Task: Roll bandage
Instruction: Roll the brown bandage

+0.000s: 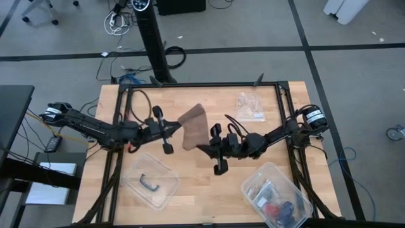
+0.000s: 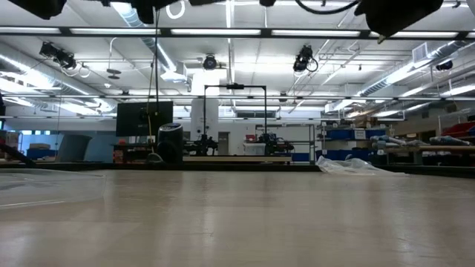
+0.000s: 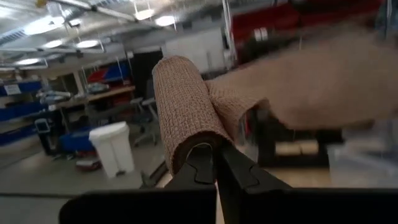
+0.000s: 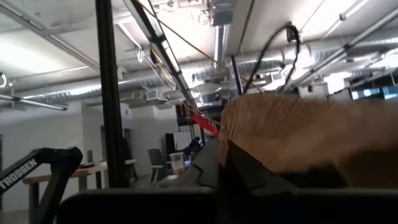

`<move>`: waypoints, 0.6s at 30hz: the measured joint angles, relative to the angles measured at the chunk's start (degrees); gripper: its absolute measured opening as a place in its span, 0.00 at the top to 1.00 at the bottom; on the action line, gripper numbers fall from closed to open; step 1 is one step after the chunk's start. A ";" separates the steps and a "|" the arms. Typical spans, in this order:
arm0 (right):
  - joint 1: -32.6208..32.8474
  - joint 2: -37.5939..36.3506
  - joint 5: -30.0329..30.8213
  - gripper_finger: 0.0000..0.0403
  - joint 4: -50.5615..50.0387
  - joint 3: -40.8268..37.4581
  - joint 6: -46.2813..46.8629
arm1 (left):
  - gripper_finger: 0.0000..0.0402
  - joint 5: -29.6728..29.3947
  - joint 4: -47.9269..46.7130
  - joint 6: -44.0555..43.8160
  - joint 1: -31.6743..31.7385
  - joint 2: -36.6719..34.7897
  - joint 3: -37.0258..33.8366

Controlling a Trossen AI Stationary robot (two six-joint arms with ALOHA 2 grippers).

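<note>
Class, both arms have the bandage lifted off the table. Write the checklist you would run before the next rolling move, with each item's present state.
1. Left tool shut on the bandage: ok, fabric is pinched and wrapped over its tip.
2. Right tool shut on the bandage: ok.
3. Bandage clear of the table: ok, none shows in the low view.
4. Clear tub away from the bandage: ok.
5. Strip fully rolled: not ok, a flat panel hangs between the tools.

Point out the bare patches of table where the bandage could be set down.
Bare wood lies along the far edge, left of the plastic bag, and near the front between the clear tub and the bin of parts. The middle is crowded: both grippers hold the bandage above it.
</note>
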 joint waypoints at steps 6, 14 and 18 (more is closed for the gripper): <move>0.10 0.00 0.15 0.99 -2.72 2.84 -0.99 | 1.00 1.64 -10.04 -1.83 0.00 0.00 0.00; -2.20 0.00 0.39 1.00 -9.48 6.35 -0.83 | 1.00 12.81 -16.65 -4.07 -1.40 1.01 0.00; -3.39 0.00 0.39 1.00 -12.07 7.34 0.56 | 1.00 15.58 -16.77 -4.12 -3.31 2.39 0.00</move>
